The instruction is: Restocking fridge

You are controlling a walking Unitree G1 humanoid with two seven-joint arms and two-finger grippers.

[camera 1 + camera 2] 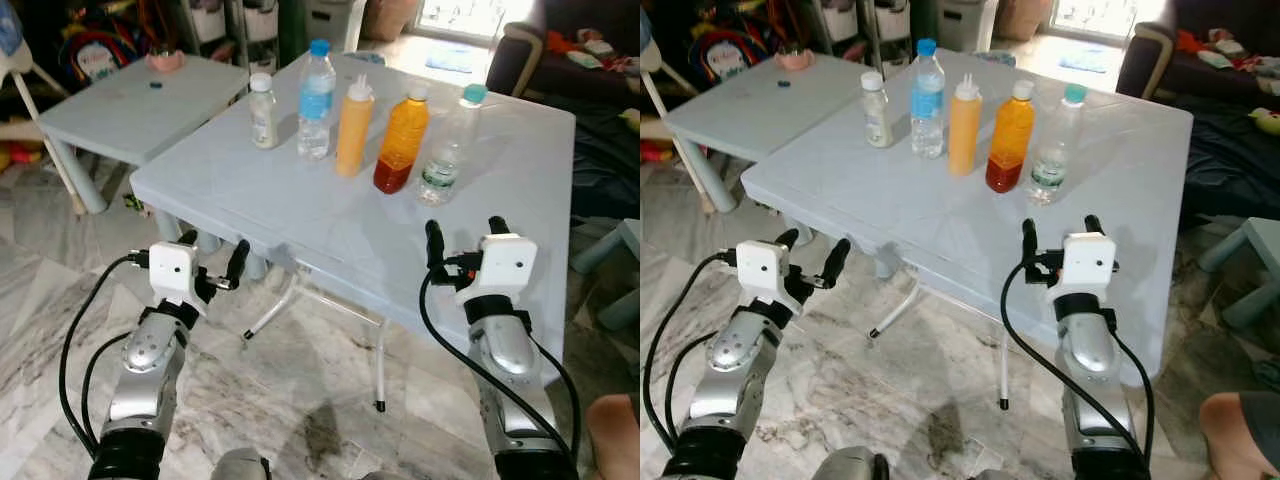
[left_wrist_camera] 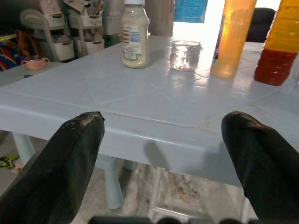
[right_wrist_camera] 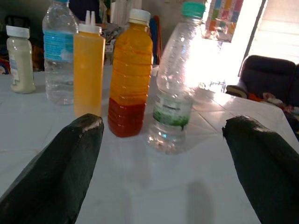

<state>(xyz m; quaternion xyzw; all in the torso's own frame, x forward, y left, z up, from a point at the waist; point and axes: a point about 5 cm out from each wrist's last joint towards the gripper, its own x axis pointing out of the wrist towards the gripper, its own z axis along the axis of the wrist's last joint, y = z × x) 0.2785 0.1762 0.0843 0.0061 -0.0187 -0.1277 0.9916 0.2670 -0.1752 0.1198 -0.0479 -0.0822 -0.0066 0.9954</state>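
- A light blue plastic surface (image 1: 330, 215) is standing on a marble floor (image 1: 300, 400), carrying five bottles in a row across its far half.
- From 9 o'clock to 3 o'clock the row is running: a small white mayonnaise bottle (image 1: 263, 111), a blue-capped water bottle (image 1: 315, 100), a yellow squeeze bottle (image 1: 354, 127), an orange juice bottle (image 1: 401, 140) with a darker red layer at its base, and a clear green-capped bottle (image 1: 449, 148).
- The bottles are all standing upright, just beside one another.
- The left hand (image 1: 213, 262) is hovering released at the surface's near edge, at 7 o'clock from the bottles, its fingers (image 2: 70, 158) spread wide.
- The right hand (image 1: 466, 238) is hovering released over the surface at 5 o'clock from the row, its fingers (image 3: 65, 163) spread and pointing toward the juice and green-capped bottles.
- A second, lower table (image 1: 120, 110) is sitting at 10 o'clock, carrying a pink cup (image 1: 164, 58).
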